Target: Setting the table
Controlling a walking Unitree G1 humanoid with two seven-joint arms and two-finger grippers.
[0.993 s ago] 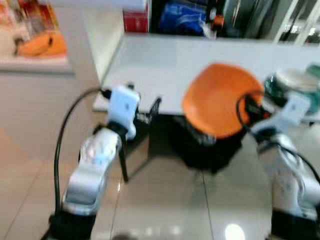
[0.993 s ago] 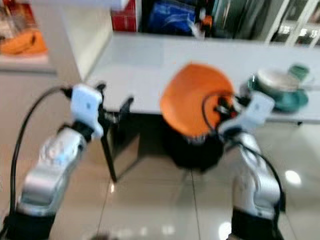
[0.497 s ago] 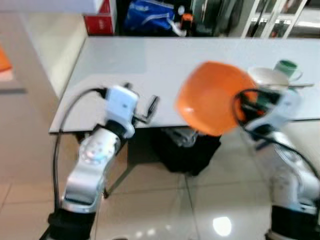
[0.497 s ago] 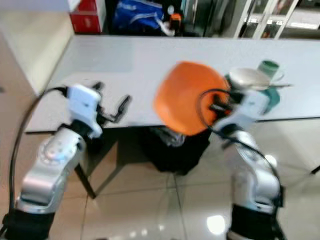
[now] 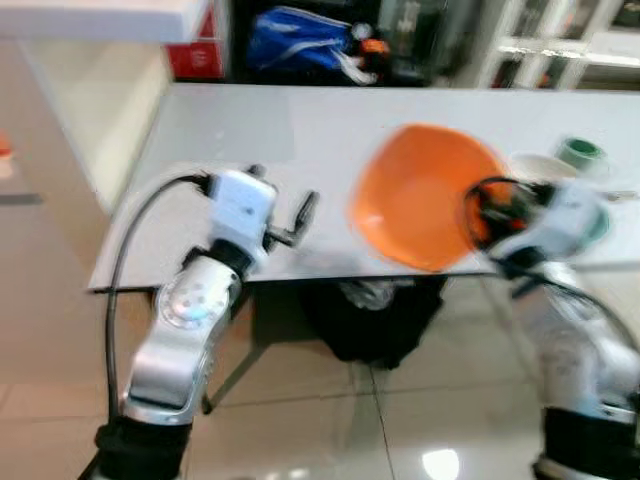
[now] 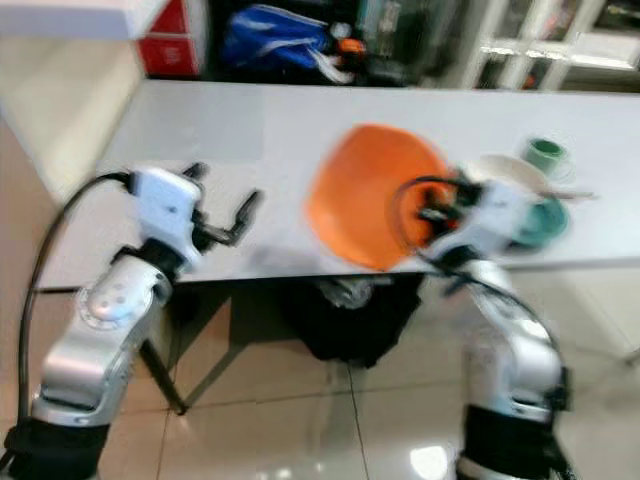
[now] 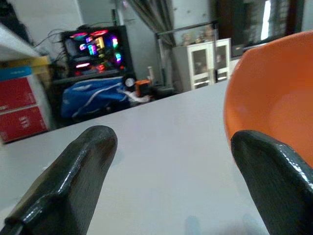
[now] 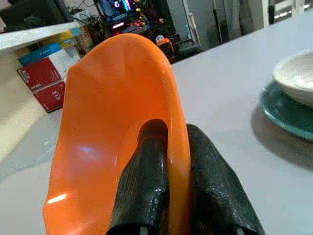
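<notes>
Right fingers (image 8: 156, 196) pinch the orange plate's (image 5: 425, 195) rim over the table (image 5: 260, 120) edge; left fingers (image 7: 78, 171) spread.

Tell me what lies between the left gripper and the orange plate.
Bare white table between the left gripper and the orange plate, per the left eye view.

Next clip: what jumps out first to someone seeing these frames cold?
A big orange plastic bowl, tilted on edge above the white table, pinched at its rim by the right gripper. Past it on the robot's right sit a white bowl on a teal plate and a green mug. The left gripper hovers open over the table's near edge.
</notes>
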